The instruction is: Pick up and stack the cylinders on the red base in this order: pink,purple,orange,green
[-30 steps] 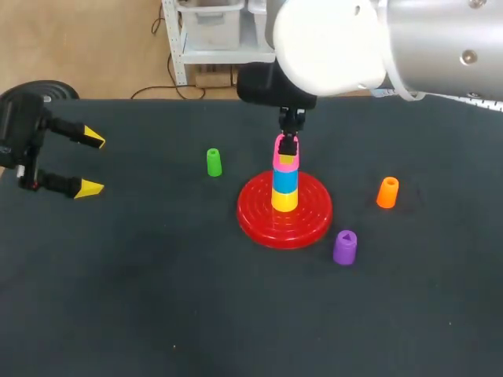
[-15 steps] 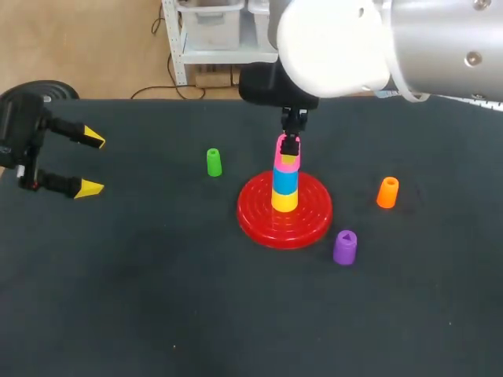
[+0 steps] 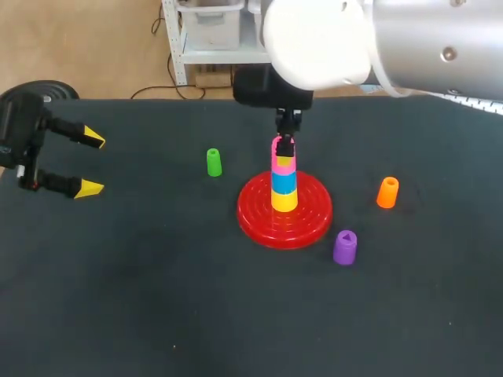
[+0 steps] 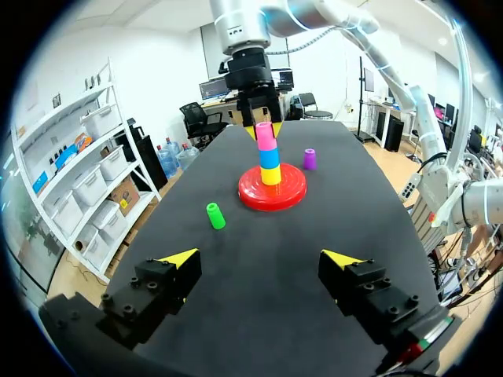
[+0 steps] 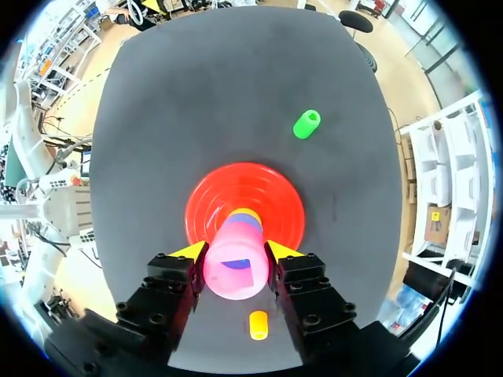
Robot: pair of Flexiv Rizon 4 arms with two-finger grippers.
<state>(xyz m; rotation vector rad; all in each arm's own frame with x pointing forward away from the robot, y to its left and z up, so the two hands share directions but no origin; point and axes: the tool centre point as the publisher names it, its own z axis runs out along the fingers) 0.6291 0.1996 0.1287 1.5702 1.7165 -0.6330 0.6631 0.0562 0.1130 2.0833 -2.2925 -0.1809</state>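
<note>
Gripping the pink cylinder (image 5: pixel 234 271) in the right gripper (image 5: pixel 236 253), right above the red base (image 5: pixel 208 200).

Pinched between both yellow tips, apparently touched from two sides, though hard to confirm from the head view. Set directly over a blue cylinder (image 3: pixel 284 181) and a yellow cylinder (image 3: pixel 284 199) stacked at the base's middle. Ahead of the right gripper, past the base: the green cylinder (image 5: pixel 306 124). On the table, well behind the tips: the orange cylinder (image 5: pixel 258 324). Off beside the base: the purple cylinder (image 3: pixel 345 247). Spread wide and holding nothing at the left gripper (image 4: pixel 263 258), well apart from the stack, far ahead of it.
</note>
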